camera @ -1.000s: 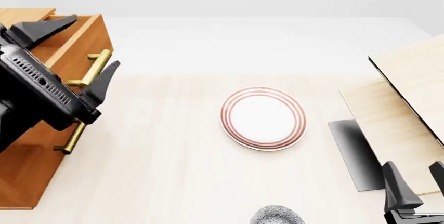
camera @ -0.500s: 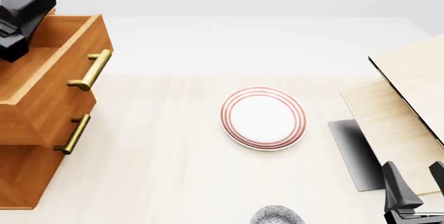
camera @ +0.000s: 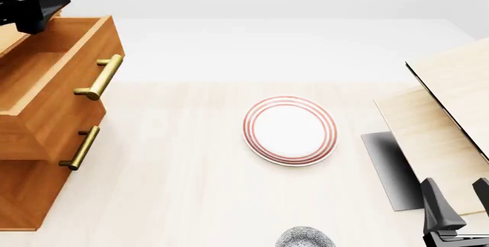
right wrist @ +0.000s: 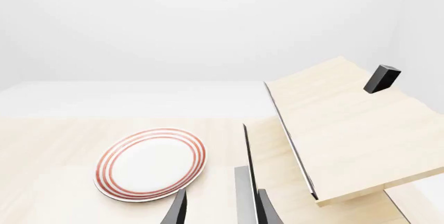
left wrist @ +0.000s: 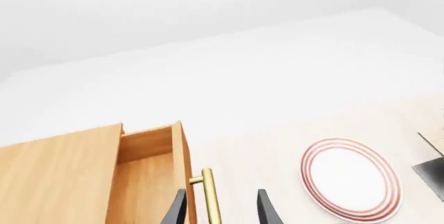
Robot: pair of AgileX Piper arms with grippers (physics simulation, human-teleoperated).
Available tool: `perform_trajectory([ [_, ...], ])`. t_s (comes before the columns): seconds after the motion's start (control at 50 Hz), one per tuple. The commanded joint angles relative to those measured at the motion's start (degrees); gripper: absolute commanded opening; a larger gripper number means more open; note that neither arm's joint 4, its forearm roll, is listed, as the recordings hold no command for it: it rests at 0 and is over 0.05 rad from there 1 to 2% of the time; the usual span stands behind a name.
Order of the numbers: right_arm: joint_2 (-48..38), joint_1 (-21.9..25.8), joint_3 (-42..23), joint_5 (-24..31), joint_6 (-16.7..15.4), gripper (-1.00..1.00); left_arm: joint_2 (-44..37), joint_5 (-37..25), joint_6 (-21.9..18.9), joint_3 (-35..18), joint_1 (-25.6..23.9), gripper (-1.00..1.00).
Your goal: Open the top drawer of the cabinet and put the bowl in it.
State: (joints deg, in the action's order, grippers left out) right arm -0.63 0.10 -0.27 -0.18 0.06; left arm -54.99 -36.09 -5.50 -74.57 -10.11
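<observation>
From the front camera I see the top drawer (camera: 57, 81) pulled out of the cabinet (camera: 27, 189) at the counter's left edge, so my judgement is that the bowl comes next. The bowl (camera: 304, 238) sits at the near edge, a little right of centre, and only its speckled rim shows; the rest is cut off by the frame. The right gripper (camera: 457, 212) is near the near right corner, with the bowl off to its left. I'd reach with that arm, since the left gripper (left wrist: 220, 208) hangs up over the drawer's handle (left wrist: 210, 197), well apart from the bowl. Both grippers have their fingers spread with nothing between them. Being round, the bowl has no long axis to line up. Neither wrist camera shows it; both show the red-ringed plate (right wrist: 151, 163) mid-counter.
</observation>
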Motion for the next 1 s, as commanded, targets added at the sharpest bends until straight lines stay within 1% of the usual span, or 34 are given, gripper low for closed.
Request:
perform_trajectory([
  [0.02,0.1,0.0,0.0,0.0,0.0,1.0,-3.7,-4.7,5.9,-3.7,2.1,1.0],
  [0.04,0.1,0.0,0.0,0.0,0.0,1.0,-3.8,-5.3,5.4,-3.9,2.9,1.0],
  [0.08,0.1,0.0,0.0,0.0,0.0,1.0,-4.3,-5.8,5.9,-4.6,2.9,1.0],
  [0.1,0.1,0.0,0.0,0.0,0.0,1.0,-4.4,-6.6,5.7,-4.7,4.2,1.0],
  [0.16,0.1,0.0,0.0,0.0,0.0,1.0,-5.1,-6.7,6.6,-5.2,3.6,1.0],
  [0.24,0.1,0.0,0.0,0.0,0.0,1.0,-5.9,-8.5,6.6,-5.8,5.7,1.0],
  [0.28,0.1,0.0,0.0,0.1,0.0,1.0,-6.2,-8.9,7.8,-6.0,5.9,1.0],
  [0.38,0.1,0.0,0.0,0.0,0.0,1.0,-6.9,-10.6,7.8,-6.9,7.7,1.0],
  [0.5,0.1,0.0,0.0,0.0,0.0,1.0,-8.0,-12.2,8.1,-8.2,8.6,1.0],
  [0.58,0.1,0.0,0.0,0.0,0.0,1.0,-9.5,-13.0,8.3,-8.8,8.3,1.0],
  [0.7,0.1,0.0,0.0,0.0,0.0,1.0,-12.1,-14.9,8.4,-11.4,7.6,1.0],
  [0.72,0.1,0.0,0.0,0.0,0.0,1.0,-12.6,-15.4,8.9,-11.8,7.2,1.0],
  [0.78,0.1,0.0,0.0,0.0,0.0,1.0,-13.6,-16.4,8.2,-11.9,7.9,1.0],
  [0.8,0.1,0.0,0.0,0.0,0.0,1.0,-13.8,-16.4,8.9,-12.0,7.6,1.0],
  [0.84,0.1,0.0,0.0,0.1,0.0,1.0,-14.7,-17.1,8.5,-12.0,7.6,1.0],
  [0.88,0.1,0.0,0.0,0.0,0.0,1.0,-15.4,-17.8,9.0,-12.3,7.7,1.0],
  [0.92,0.1,0.0,0.0,0.0,0.0,1.0,-15.7,-18.5,8.2,-13.1,8.1,1.0],
  [0.94,0.1,0.0,0.0,0.0,0.0,1.0,-16.2,-19.3,8.7,-14.3,8.1,1.0],
  [0.96,0.1,0.0,0.0,0.0,0.0,1.0,-16.2,-19.3,8.7,-14.3,8.1,1.0],
  [0.98,0.1,0.0,0.0,0.0,0.0,1.0,-16.7,-20.5,7.9,-15.7,8.5,1.0],
  [1.0,0.1,0.0,0.0,0.0,0.0,1.0,-16.7,-20.5,7.9,-15.7,8.5,1.0],
])
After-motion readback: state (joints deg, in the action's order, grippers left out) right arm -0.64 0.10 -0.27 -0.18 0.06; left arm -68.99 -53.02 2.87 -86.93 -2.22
